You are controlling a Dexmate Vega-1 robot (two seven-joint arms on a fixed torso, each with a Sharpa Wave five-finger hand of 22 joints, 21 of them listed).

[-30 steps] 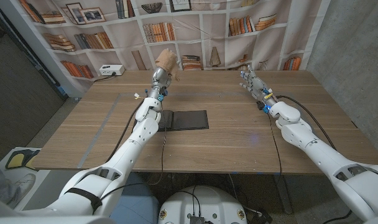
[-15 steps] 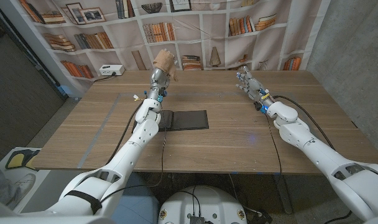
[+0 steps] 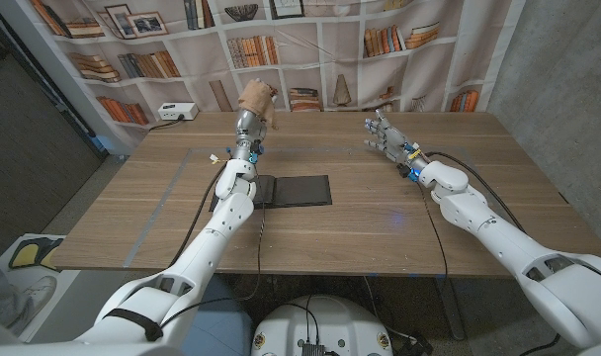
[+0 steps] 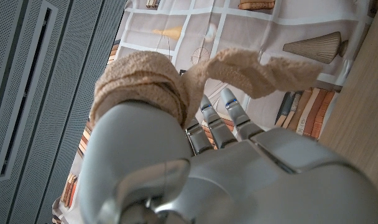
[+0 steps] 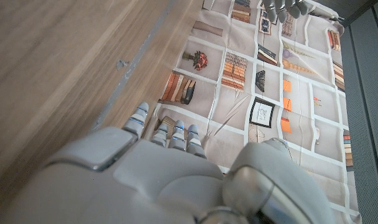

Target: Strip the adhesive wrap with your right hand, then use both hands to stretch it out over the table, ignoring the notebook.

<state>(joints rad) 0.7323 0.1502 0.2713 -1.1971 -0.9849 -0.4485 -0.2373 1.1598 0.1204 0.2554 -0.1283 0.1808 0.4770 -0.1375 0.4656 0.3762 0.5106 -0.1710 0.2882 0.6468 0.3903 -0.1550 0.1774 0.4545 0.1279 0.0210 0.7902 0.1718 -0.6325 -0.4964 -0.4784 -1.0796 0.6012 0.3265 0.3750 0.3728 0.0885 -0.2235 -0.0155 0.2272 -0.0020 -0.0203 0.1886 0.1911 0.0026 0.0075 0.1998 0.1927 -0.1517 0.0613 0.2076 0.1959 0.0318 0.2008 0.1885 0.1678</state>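
Observation:
My left hand (image 3: 247, 121) is raised over the table's far side and holds a tan roll of adhesive wrap (image 3: 256, 96). In the left wrist view the roll (image 4: 136, 87) sits against the fingers of the left hand (image 4: 239, 168), and a loose tail (image 4: 263, 65) hangs free from it. My right hand (image 3: 383, 136) hovers to the right of the roll, well apart from it, fingers spread and holding nothing. From the right wrist the right hand (image 5: 176, 177) shows over the wood. A black notebook (image 3: 299, 189) lies flat near the left forearm.
A white box (image 3: 177, 112) stands at the table's far left corner. Black cables (image 3: 260, 232) run along both arms to the near edge. A bookshelf backdrop (image 3: 310, 40) hangs behind the far edge.
My right hand has moved left across the far side of the table, toward the roll. The left hand with the roll has shifted slightly left.

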